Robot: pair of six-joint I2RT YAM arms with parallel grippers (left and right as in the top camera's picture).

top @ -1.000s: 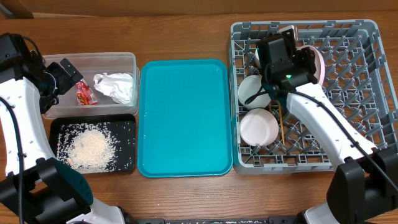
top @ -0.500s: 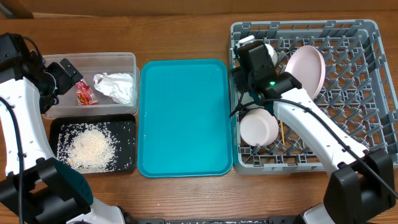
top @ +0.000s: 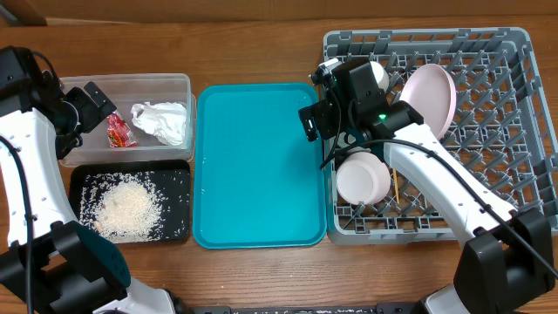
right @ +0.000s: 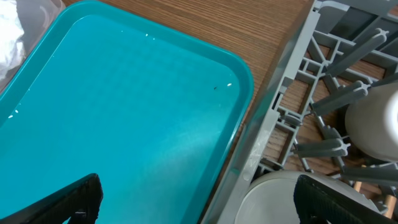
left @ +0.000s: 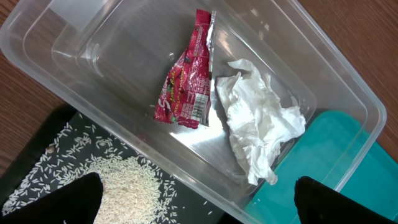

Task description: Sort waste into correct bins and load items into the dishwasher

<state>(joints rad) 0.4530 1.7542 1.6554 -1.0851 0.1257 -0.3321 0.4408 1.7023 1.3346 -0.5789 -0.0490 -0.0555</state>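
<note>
In the clear tub (top: pixel 131 85) lie the red wrapper (top: pixel 119 131) (left: pixel 185 87) and the white napkin (top: pixel 163 122) (left: pixel 258 124). Rice (top: pixel 126 208) (left: pixel 124 186) is heaped in the black tray (top: pixel 83 179). My left gripper (top: pixel 87 105) (left: pixel 199 202) hangs open over the tub's near wall. In the dish rack (top: pixel 514 131) the pink plate (top: pixel 430 96) leans on pegs, beside the cup (top: pixel 379 74), a bowl (top: pixel 363 179) and the chopsticks (top: pixel 394 179). My right gripper (top: pixel 324 118) (right: pixel 199 199) stands open and empty astride the rack's left rim (right: pixel 280 106), one finger over another bowl (right: pixel 280 199).
The teal serving tray (top: pixel 257 166) (right: pixel 124 112) lies bare between the bins and the rack, its right edge almost against the rack. The right half of the rack holds only upright pegs. Wooden tabletop shows around everything.
My right gripper has let go of the pink plate, which now leans in the rack. It has opened wide and moved left to the rack's edge. The left arm has not moved.
</note>
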